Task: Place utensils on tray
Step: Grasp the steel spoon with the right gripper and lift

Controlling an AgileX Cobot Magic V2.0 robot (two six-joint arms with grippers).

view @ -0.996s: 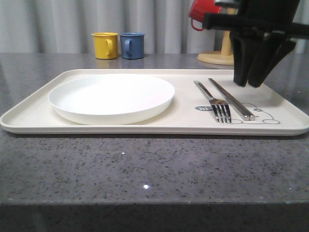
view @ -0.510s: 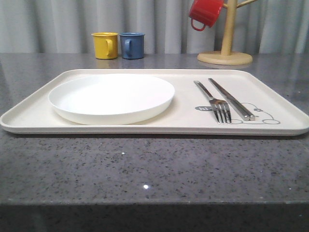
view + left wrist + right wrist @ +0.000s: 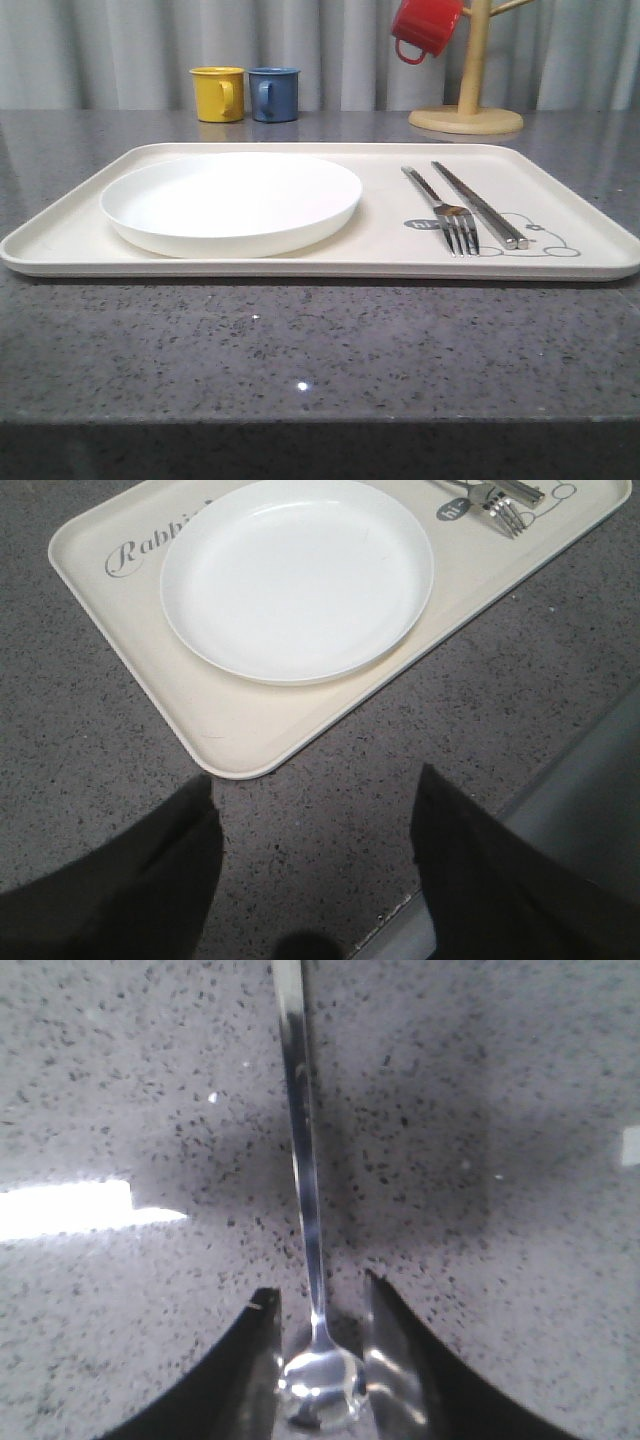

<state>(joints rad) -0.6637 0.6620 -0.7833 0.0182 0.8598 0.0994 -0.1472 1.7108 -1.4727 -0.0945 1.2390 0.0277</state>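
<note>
Grey curtains are hanging behind a speckled grey counter (image 3: pixel 320 350) in the front view, where the cream tray (image 3: pixel 560 270) is carrying the white plate (image 3: pixel 231 201), the fork (image 3: pixel 445 212) and the chopsticks (image 3: pixel 482 205) side by side; yellow mug (image 3: pixel 217 93), blue mug (image 3: pixel 274 93) and a red mug (image 3: pixel 422 27) hanging on its wooden stand (image 3: pixel 467 100) are sitting behind. Left wrist view: left gripper (image 3: pixel 315 865) is hovering over bare counter just off the tray's corner, fingers spread wide, carrying nothing. Right wrist view: right gripper (image 3: pixel 318 1345) is straddling the spoon (image 3: pixel 312 1290) on the counter, fingers apart around the neck and bowl, not yet pinching. Likely best: closing squarely on the thin neck, lifting level so it is not slipping, then setting it beside the chopsticks.
</note>
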